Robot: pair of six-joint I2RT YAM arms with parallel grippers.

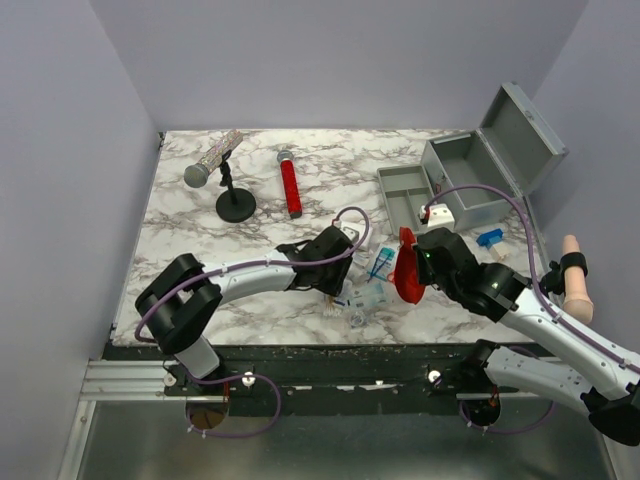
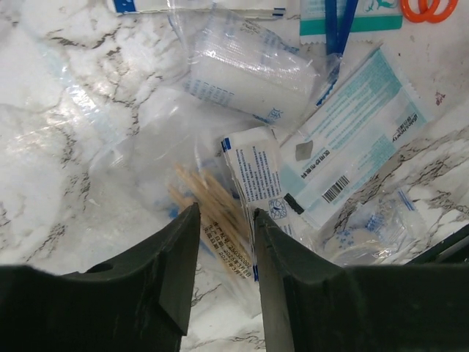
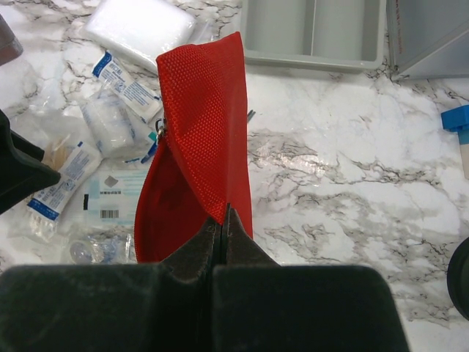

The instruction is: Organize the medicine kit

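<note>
Fingers [image 2: 172, 279] of the left gripper [image 2: 226, 242] are held narrowly apart; those of the right gripper [image 3: 222, 235] are clamped on the red pouch [image 3: 201, 117].
A clear packet of wooden sticks [image 2: 209, 209] is seen through the left gap, among wrapped dressings; contact cannot be told. The red pouch is held by one edge. The medicine kit [image 1: 470, 170] is found at 2 o'clock on the marble table [image 1: 200, 290], lid raised, its divided tray [image 1: 405, 190] set just beside it at 9 o'clock.

the grey metal medicine kit [image 1: 462, 165] sits far right, lid [image 1: 525, 130] tilted back open, its divided tray [image 1: 408, 192] out just left.
</note>
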